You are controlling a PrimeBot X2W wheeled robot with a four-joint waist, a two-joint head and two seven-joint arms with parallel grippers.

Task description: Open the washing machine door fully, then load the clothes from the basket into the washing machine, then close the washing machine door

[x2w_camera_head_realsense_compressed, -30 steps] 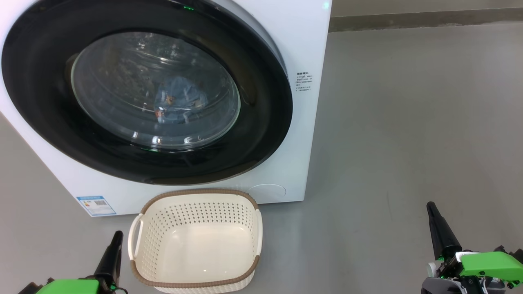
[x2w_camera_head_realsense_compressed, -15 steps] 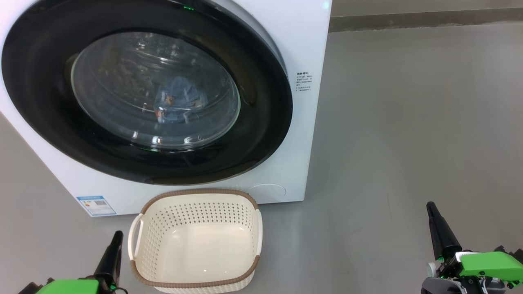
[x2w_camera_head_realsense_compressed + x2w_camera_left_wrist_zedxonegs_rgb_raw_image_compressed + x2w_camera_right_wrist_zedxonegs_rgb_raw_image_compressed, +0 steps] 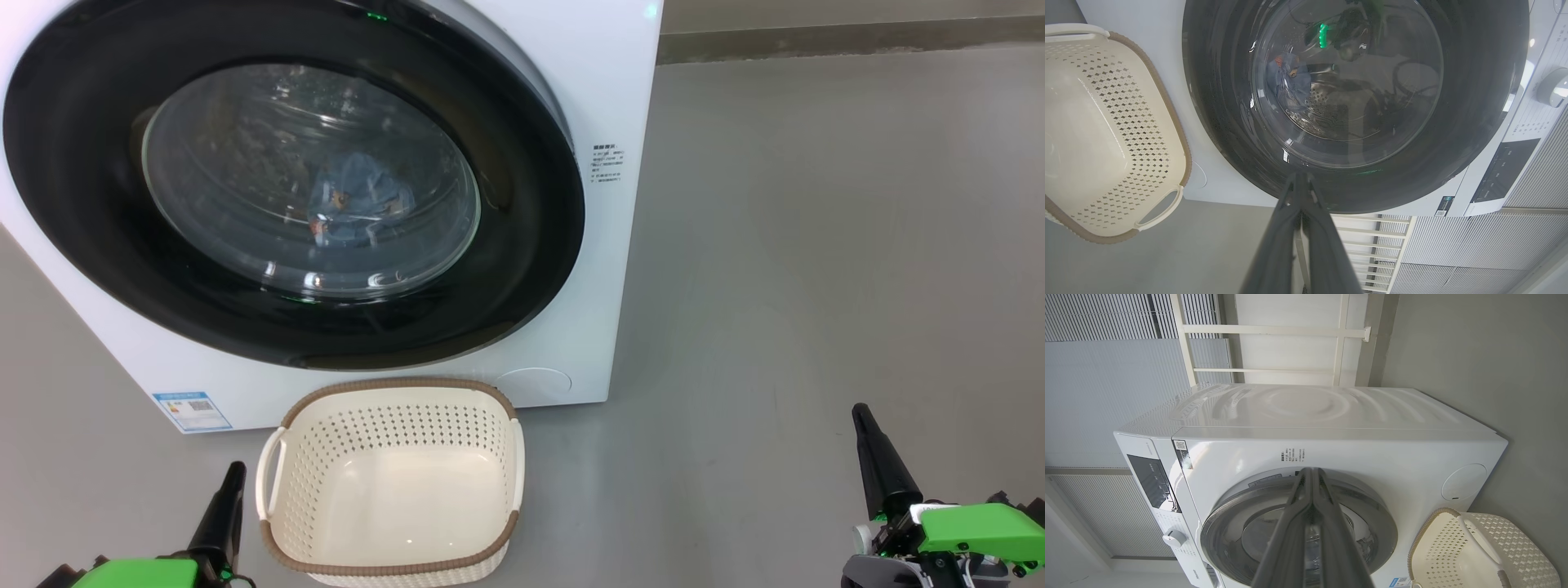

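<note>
The white washing machine (image 3: 604, 90) (image 3: 1355, 457) stands ahead with its washing machine door (image 3: 531, 269) (image 3: 1208, 102) (image 3: 1384, 526) closed flat against the front. Through the glass I see the light blue clothes (image 3: 359, 204) (image 3: 1288, 81) lying inside the drum. The cream basket (image 3: 392, 482) (image 3: 1106, 134) (image 3: 1486, 551) sits on the floor in front of the machine with nothing in it. My left gripper (image 3: 235, 472) (image 3: 1300, 177) is shut, low beside the basket's left handle. My right gripper (image 3: 859, 412) (image 3: 1311, 471) is shut, far to the right over the floor, holding nothing.
Grey floor (image 3: 816, 245) spreads to the right of the machine. A blue label sticker (image 3: 192, 411) marks the machine's lower left front. A white railing (image 3: 1339, 335) and ribbed wall panels (image 3: 1453, 253) stand behind and beside the machine.
</note>
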